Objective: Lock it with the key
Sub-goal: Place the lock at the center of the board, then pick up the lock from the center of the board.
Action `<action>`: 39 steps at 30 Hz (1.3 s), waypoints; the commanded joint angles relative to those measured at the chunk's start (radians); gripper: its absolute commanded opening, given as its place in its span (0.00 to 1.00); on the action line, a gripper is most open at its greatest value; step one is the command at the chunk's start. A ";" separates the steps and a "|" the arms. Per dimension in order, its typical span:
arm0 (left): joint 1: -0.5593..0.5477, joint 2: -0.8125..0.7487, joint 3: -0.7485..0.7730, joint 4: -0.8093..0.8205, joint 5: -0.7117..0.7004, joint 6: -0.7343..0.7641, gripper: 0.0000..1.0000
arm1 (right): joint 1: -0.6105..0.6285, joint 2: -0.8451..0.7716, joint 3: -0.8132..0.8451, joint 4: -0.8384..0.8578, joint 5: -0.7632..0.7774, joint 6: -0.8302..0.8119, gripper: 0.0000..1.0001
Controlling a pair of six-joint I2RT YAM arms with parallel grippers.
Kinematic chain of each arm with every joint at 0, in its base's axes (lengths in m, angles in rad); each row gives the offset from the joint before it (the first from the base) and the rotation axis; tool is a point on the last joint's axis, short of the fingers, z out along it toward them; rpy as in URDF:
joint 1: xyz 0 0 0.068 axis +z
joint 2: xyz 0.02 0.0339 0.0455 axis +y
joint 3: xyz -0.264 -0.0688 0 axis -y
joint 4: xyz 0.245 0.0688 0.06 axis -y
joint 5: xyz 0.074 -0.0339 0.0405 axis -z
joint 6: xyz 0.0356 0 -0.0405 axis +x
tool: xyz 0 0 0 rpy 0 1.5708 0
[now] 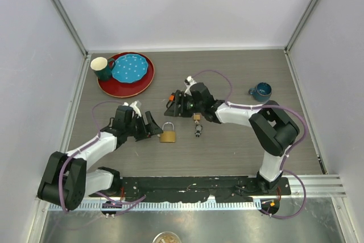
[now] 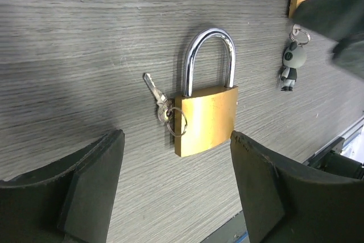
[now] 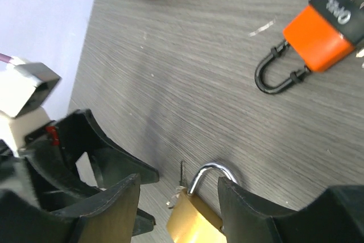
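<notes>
A brass padlock [image 1: 168, 135] with a silver shackle lies flat on the wooden table. In the left wrist view the padlock [image 2: 206, 118] has both shackle legs meeting its body. A small silver key [image 2: 154, 91] on a ring lies against its left side. My left gripper [image 1: 150, 124] is open and empty just left of the padlock, and its own camera shows the gripper [image 2: 176, 140] apart from the padlock's base. My right gripper [image 1: 178, 104] is open and empty above the table, and through its own camera the gripper [image 3: 177, 183] frames the same padlock [image 3: 196, 217] lying below it.
An orange padlock [image 3: 321, 32] with a black shackle lies by the right gripper. A second brass padlock [image 1: 197, 117] with a panda keychain [image 1: 198, 131] lies right of the first. A red plate [image 1: 122, 90] with a blue plate and green cup sits far left; a teal mug [image 1: 261, 90] stands far right.
</notes>
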 commanded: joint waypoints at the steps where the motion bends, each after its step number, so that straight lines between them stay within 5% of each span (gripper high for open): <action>1: 0.006 -0.066 0.036 -0.073 -0.040 0.034 0.79 | -0.022 -0.110 0.019 0.000 0.022 -0.040 0.63; 12: 0.004 -0.103 0.076 -0.128 -0.036 0.031 0.80 | -0.071 -0.148 -0.014 -0.011 0.016 -0.040 0.68; 21: 0.003 -0.056 0.180 -0.162 -0.040 0.036 0.81 | -0.241 -0.213 -0.112 -0.007 -0.059 -0.026 0.70; 30: -0.048 0.148 0.366 -0.150 -0.040 0.028 0.81 | -0.422 -0.303 -0.178 -0.057 -0.139 -0.050 0.72; 39: -0.216 0.404 0.616 -0.185 -0.097 0.025 0.80 | -0.531 -0.383 -0.230 -0.108 -0.162 -0.089 0.81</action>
